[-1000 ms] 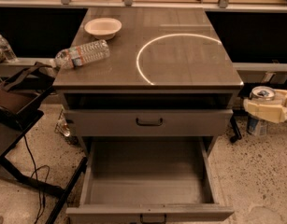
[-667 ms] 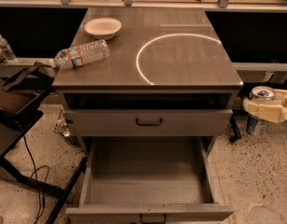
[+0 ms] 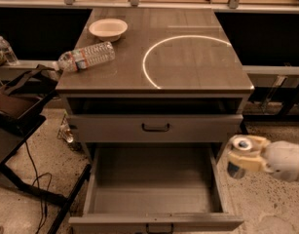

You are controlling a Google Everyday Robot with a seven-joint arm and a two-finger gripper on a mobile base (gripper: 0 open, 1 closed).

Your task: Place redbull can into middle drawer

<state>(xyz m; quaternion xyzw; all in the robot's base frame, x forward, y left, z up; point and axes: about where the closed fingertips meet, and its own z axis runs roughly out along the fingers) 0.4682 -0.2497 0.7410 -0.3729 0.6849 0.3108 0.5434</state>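
Note:
The redbull can (image 3: 236, 166), silver-topped with a blue and silver body, is held upright in my gripper (image 3: 242, 157) at the right of the cabinet. The gripper's cream fingers (image 3: 251, 161) are shut around the can. It hangs just outside the right wall of the open middle drawer (image 3: 154, 222), about level with the drawer's rim. The drawer is pulled out wide and its grey tray holds nothing.
The grey drawer above (image 3: 156, 127) is shut. On the countertop lie a clear water bottle (image 3: 85, 56) on its side and a white bowl (image 3: 108, 28). A dark stand with a bag (image 3: 17, 101) and cables is at the left. Another small bottle (image 3: 8, 50) stands far left.
My gripper with the can has moved down and to the left, from beside the countertop's right edge to beside the open middle drawer.

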